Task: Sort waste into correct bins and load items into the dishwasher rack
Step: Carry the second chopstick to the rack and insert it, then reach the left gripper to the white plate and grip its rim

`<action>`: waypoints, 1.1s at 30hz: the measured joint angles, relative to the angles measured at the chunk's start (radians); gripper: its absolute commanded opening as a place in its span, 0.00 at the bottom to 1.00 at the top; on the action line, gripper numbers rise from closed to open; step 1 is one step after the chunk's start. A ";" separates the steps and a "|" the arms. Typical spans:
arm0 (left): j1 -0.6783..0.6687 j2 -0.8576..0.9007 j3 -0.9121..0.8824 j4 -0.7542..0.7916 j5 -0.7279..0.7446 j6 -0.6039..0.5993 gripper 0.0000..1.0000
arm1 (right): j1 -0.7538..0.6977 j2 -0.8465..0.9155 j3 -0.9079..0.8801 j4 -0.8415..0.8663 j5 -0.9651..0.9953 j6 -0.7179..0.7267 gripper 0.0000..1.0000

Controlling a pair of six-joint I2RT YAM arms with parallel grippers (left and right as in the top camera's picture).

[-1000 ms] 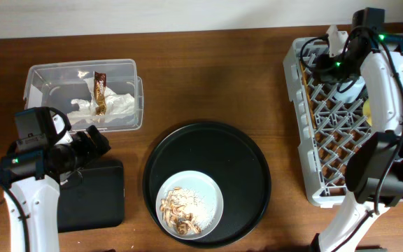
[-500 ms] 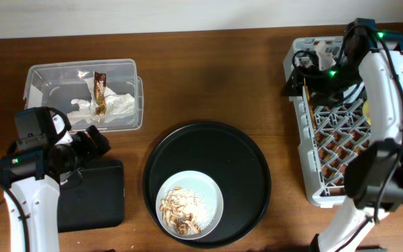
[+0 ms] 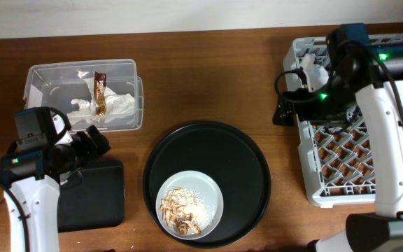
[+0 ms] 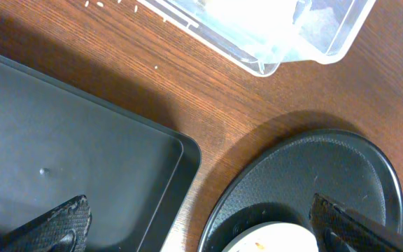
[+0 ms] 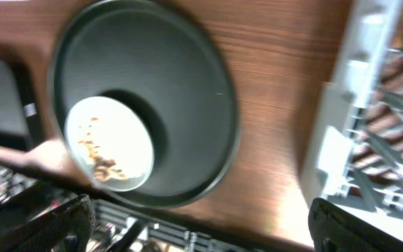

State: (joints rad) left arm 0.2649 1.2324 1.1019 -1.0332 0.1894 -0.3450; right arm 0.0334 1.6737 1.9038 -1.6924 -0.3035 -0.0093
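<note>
Right arm: swung since the earlier frame from over the far corner of the dishwasher rack (image 3: pixel 334 168) to the rack's edge that faces the round black tray (image 3: pixel 243 168). Left arm: unchanged.

Right tool (image 5: pixel 200 206): fingers wide apart, nothing between them. It hangs above the strip of table (image 3: pixel 208 77) between the round black tray and the rack.

Left tool (image 4: pixel 198 206): fingers wide apart, empty. It hangs left of the round black tray, over the far-right corner of the black rectangular tray (image 3: pixel 93 199).

Pale grey plate (image 3: pixel 210 187): on the round black tray, in its near-left part. Food scraps (image 3: pixel 180 210) are heaped on the plate's left half.

Clear tub (image 3: pixel 40 73): on the table, far-left of the round black tray and apart from it.
- Crumpled white napkin (image 3: pixel 114 108) inside, along the near wall.
- Brown-and-gold wrapper (image 3: pixel 100 91) inside, lying partly on the napkin.

Black rectangular tray: just left of the round black tray, with a narrow gap between them.

Dishwasher rack: right of the round black tray. Some things sit inside it, but the arm covers much of the grid.
</note>
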 measured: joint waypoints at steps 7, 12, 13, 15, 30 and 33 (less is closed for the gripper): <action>0.000 0.000 0.000 0.000 0.000 0.000 0.99 | -0.139 -0.019 -0.080 0.002 0.139 0.113 0.99; 0.000 0.000 0.000 0.000 0.000 0.000 0.99 | -0.220 -0.020 -0.105 0.003 0.165 0.148 0.99; 0.000 0.000 0.000 0.000 0.000 0.000 0.99 | -0.229 -0.020 -0.105 0.005 0.165 0.150 0.99; 0.000 0.000 0.000 0.000 0.000 0.000 0.99 | -0.243 -0.020 -0.105 0.005 0.169 0.156 0.99; -0.133 0.000 0.000 -0.103 0.414 -0.004 0.99 | -0.244 -0.020 -0.105 0.005 0.172 0.163 0.99; -0.314 0.000 -0.001 -0.056 0.457 -0.005 0.98 | -0.244 -0.020 -0.105 0.006 0.172 0.163 0.99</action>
State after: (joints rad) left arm -0.0486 1.2324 1.1007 -1.0889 0.6468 -0.3500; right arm -0.2108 1.6539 1.7985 -1.6867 -0.1310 0.1539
